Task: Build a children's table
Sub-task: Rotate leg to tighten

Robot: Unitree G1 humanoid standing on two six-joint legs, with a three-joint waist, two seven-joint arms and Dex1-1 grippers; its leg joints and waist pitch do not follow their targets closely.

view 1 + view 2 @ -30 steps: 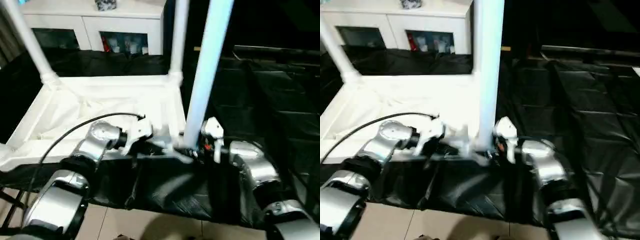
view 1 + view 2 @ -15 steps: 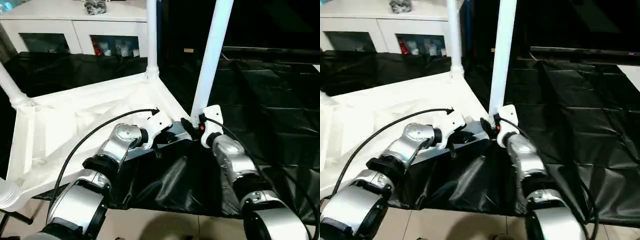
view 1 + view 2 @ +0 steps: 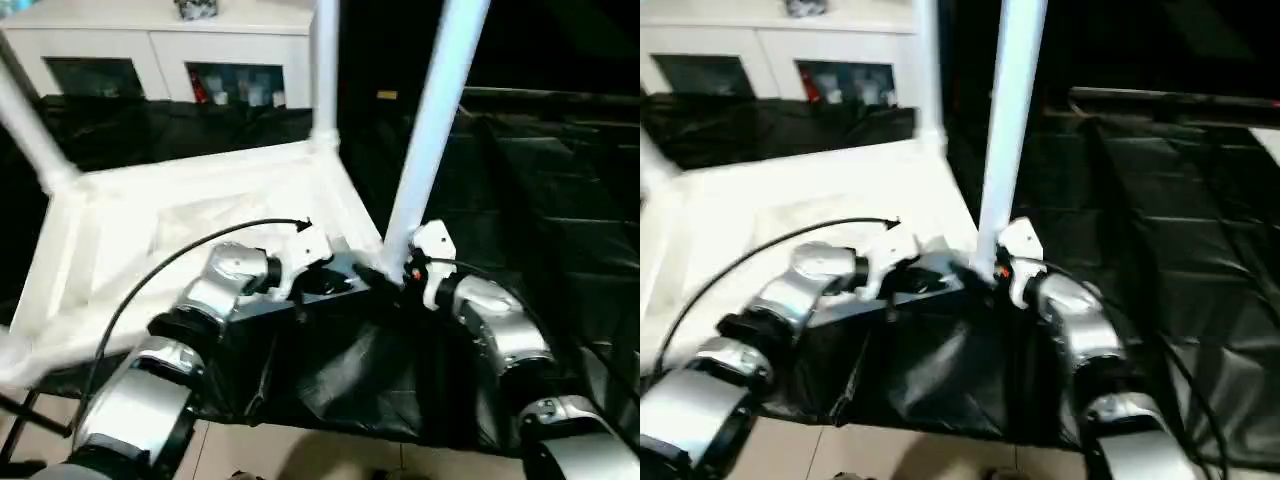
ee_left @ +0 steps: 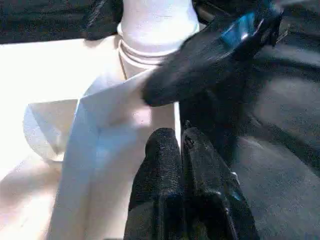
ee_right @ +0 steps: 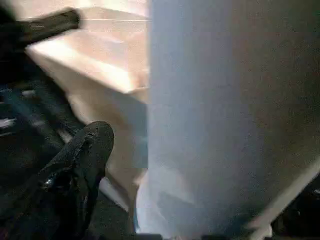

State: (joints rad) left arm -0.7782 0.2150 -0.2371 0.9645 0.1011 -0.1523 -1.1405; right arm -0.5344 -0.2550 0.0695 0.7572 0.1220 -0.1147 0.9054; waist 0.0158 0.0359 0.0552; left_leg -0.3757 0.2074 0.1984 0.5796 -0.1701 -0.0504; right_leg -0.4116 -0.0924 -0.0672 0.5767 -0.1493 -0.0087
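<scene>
The children's table lies upside down; its white ribbed tabletop rests on black sheeting. White tubular legs stand up from its corners: near right leg, far right leg, left leg. My left gripper is shut on the tabletop's thin rim at the near right corner beside the leg's socket. My right gripper is open at the foot of the near right leg. One of its fingers stands clear of the tube; the other is hidden behind it.
A white cabinet with glass doors stands behind the table. Black sheeting covers the work surface to the right and hangs over its front edge. Pale floor tiles show below. A black cable loops over my left forearm.
The camera has swung, so the whole picture shifted. Both grippers stay at the near right corner. The right gripper's fingers have spread away from the leg.
</scene>
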